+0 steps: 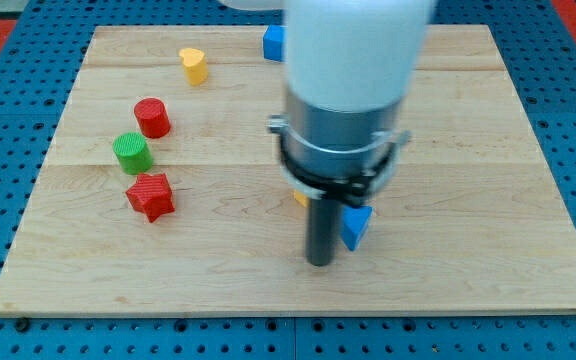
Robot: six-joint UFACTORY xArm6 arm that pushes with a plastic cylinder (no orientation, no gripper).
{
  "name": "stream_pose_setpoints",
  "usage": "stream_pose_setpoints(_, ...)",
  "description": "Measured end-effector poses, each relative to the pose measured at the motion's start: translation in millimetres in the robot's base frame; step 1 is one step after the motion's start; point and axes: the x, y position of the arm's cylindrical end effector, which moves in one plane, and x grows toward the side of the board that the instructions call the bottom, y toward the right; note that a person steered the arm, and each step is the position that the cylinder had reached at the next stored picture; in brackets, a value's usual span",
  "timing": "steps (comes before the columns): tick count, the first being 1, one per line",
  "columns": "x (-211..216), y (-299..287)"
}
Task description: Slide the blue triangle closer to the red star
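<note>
The blue triangle lies on the wooden board right of centre, near the view's bottom. My tip stands just left of it, touching or nearly touching its left side. The red star lies far off at the view's left. The arm's white and grey body hides the board's middle above the tip.
A green cylinder and a red cylinder stand above the red star. A yellow heart-like block lies at top left. A blue block shows at the top, partly hidden by the arm. An orange-yellow block peeks out beside the rod.
</note>
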Motion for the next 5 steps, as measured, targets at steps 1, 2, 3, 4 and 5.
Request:
stream_pose_setpoints(1,36.2,33.1)
stream_pose_setpoints(2,28.9,113.7)
stream_pose_setpoints(3,3.0,103.6)
stream_pose_setpoints(4,-27.5,-0.9)
stream_pose_setpoints(5,-25.7,-18.2)
